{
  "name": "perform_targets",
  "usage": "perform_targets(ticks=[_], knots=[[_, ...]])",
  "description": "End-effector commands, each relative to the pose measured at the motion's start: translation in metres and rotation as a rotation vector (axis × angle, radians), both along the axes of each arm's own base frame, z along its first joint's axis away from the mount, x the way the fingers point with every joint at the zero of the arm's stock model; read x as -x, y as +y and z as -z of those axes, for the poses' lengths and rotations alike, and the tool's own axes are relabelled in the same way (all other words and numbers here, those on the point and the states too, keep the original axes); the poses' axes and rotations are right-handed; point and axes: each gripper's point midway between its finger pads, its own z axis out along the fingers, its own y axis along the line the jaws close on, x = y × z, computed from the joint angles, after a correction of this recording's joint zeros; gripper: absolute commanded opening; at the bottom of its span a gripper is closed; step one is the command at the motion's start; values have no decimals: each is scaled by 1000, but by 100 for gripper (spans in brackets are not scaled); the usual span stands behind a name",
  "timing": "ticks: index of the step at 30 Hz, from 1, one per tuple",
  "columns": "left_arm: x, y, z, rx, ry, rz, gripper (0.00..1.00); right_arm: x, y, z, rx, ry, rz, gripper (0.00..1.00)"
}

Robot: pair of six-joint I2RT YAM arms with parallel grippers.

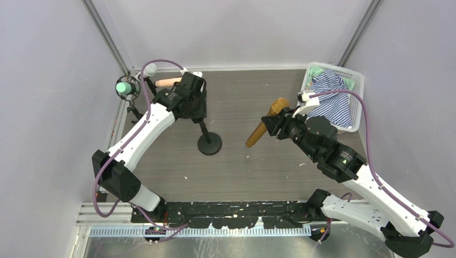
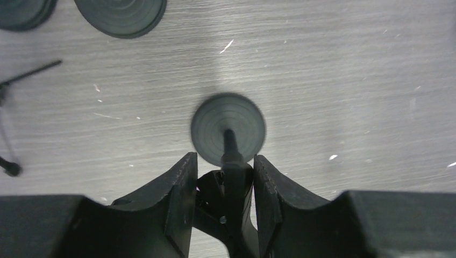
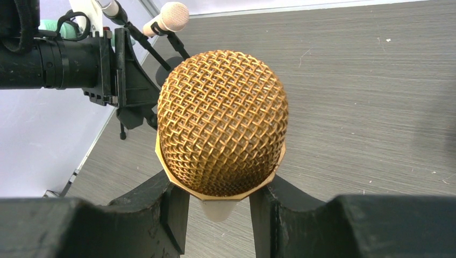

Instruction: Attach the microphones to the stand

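In the overhead view, the left tool (image 1: pixel 191 92) sits left of the counter's middle. In its wrist view, the left tool (image 2: pixel 223 161) is narrow, with both fingers pressed against the black clip at the top of the stand (image 2: pixel 228 126). The pole runs down from the clip to a round base on the counter (image 2: pixel 349 80). Seen from above, that base of the stand (image 1: pixel 209 144) lies at 5 o'clock from the tool.

Just beside the tool at 10 o'clock is the peach-pink microphone (image 1: pixel 166 82). Farther out at 10 o'clock is the white microphone (image 1: pixel 149 69). At 9 o'clock, the mint green microphone (image 1: pixel 125 87) sits in a black ring mount.

The right tool (image 1: pixel 277 123), near the counter's middle, is closed on the golden-brown microphone (image 1: pixel 263 129). The head points to 1 o'clock and the tail to 7 o'clock. In its wrist view, the right tool (image 3: pixel 218 199) grips just below the mesh head of the golden-brown microphone (image 3: pixel 222 121).

At 2 o'clock from it stands a white basket (image 1: pixel 357 86) holding a striped cloth (image 1: pixel 328 99).
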Motion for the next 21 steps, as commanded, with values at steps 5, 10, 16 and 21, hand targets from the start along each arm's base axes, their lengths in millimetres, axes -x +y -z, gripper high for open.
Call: perform_targets(ticks=[5,10,16,21], knots=[[-1,-11,-16,289,4,-351,0,0,-5,-24,-65,-51,23,1],[0,-12,-22,403,-25,-464,0,0,-5,-22,-70,-46,32,1],[8,8,-19,434,-40,-630,2,0,-9,-22,-69,-46,47,1],[14,8,-22,532,-39,-690,13,-1,-8,-21,-72,-44,50,1]])
